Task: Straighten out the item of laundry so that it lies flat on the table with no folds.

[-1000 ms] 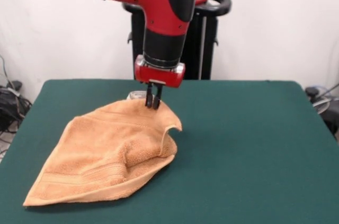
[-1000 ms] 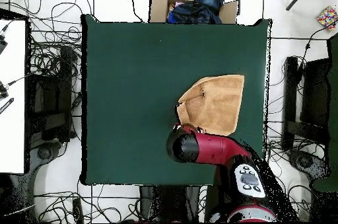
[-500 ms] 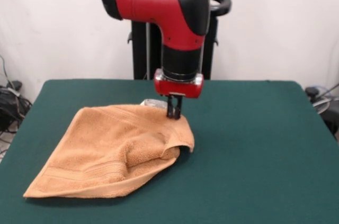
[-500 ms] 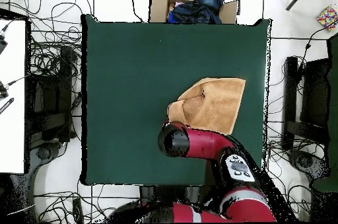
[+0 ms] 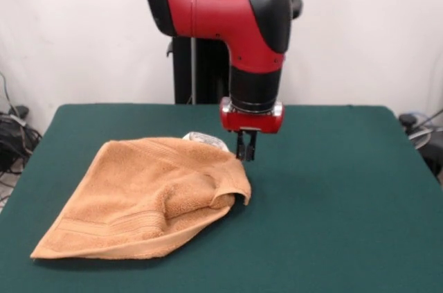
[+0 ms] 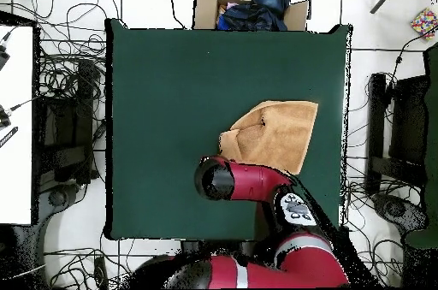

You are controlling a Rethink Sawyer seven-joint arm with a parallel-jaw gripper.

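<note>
The orange-tan towel [image 5: 149,192] lies rumpled on the left half of the green table [image 5: 332,189]. Its right side is folded over into a raised hump, and a small white tag [image 5: 205,140] shows at its far edge. My gripper [image 5: 246,157] hangs straight down at the towel's upper right edge, right beside the cloth. It is not holding the towel. In the overhead view the towel [image 6: 275,133] sits toward the right of the table [image 6: 171,90], and the arm's red head [image 6: 224,180] hides the gripper.
A cardboard box [image 6: 250,6] with dark clothing sits past the table's top edge in the overhead view. Cables and equipment surround the table on the floor. The black pedestal [image 5: 201,75] stands behind the table.
The arm moved right in the front view, dragging the towel's raised edge with it at first. In the last half second the gripper kept moving right while the towel stayed and sagged slightly.
</note>
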